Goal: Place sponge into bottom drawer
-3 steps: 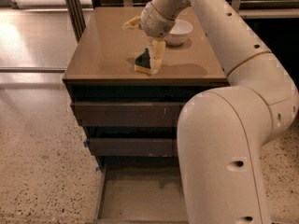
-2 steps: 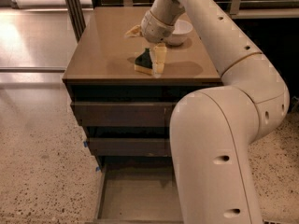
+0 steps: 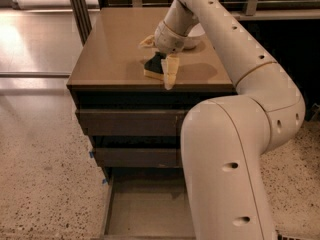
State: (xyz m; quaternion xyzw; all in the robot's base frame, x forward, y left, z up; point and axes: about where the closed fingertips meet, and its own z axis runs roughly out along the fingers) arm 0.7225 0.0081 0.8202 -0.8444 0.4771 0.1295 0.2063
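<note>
The sponge (image 3: pixel 153 67), yellow with a dark green layer, lies tilted near the front edge of the brown cabinet top (image 3: pixel 110 59). My gripper (image 3: pixel 159 58) reaches down over it from behind. One cream finger (image 3: pixel 170 72) touches the sponge's right side, and the other finger (image 3: pixel 147 42) stands apart at its back left. The gripper is open around the sponge. The bottom drawer (image 3: pixel 145 209) is pulled out at the foot of the cabinet, and its flat grey floor shows. My arm covers its right part.
A white bowl (image 3: pixel 194 36) sits on the cabinet top behind my wrist. Two dark-brown drawer fronts (image 3: pixel 125 121) above the open drawer are closed. My large arm (image 3: pixel 235 149) fills the right side. Speckled floor lies to the left.
My gripper has lowered over the sponge and its back-left finger has come closer to it. The sponge has stayed in place on the cabinet top.
</note>
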